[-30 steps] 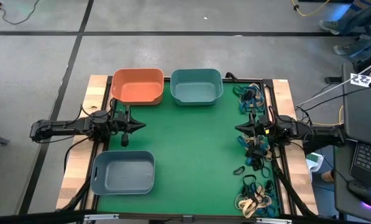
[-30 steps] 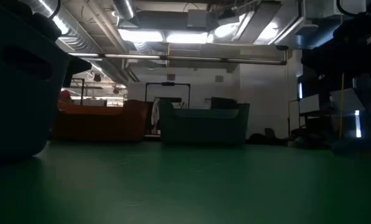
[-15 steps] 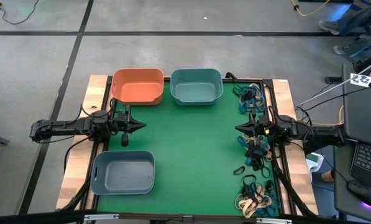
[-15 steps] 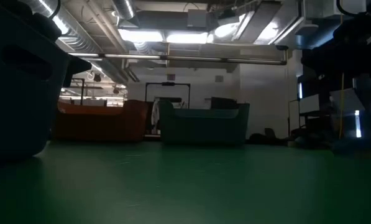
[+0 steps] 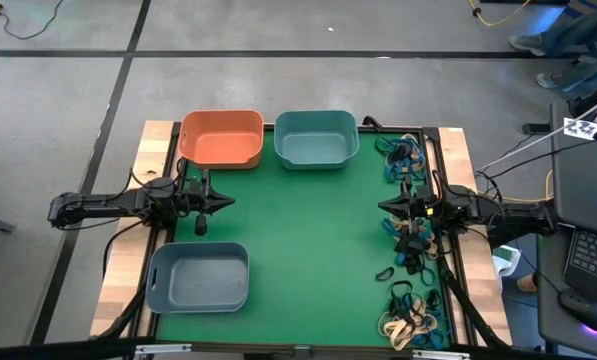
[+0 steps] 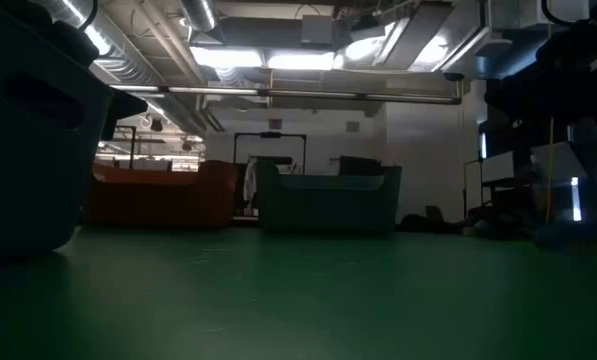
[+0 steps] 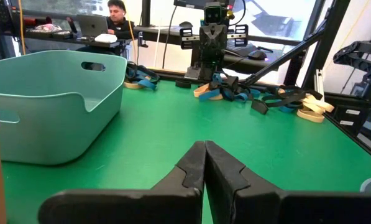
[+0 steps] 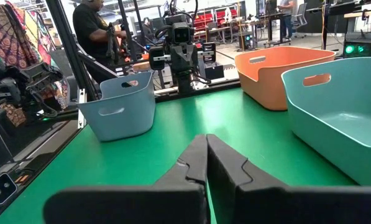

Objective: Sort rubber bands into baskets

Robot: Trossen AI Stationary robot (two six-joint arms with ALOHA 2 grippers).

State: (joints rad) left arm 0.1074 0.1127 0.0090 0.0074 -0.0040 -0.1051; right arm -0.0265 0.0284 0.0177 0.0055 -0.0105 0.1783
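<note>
Three baskets stand on the green mat: orange [image 5: 221,137] and teal [image 5: 317,137] at the far edge, grey-blue [image 5: 198,276] at the near left. Black, blue-teal and tan rubber bands [image 5: 410,250] lie in loose heaps along the mat's right side, also seen in the left wrist view as rubber bands [image 7: 260,99]. My left gripper [image 5: 228,201] [image 7: 205,148] is shut and empty, held level over the mat's left part between the orange and grey-blue baskets. My right gripper [image 5: 383,206] [image 8: 206,142] is shut and empty, level above the mat beside the rubber bands.
A black frame [image 5: 441,180] borders the mat, with wooden strips [image 5: 128,250] outside it. Open green mat [image 5: 308,240] lies between the two arms. A laptop [image 5: 588,260] sits off the table's right side. People [image 8: 92,28] are in the room beyond.
</note>
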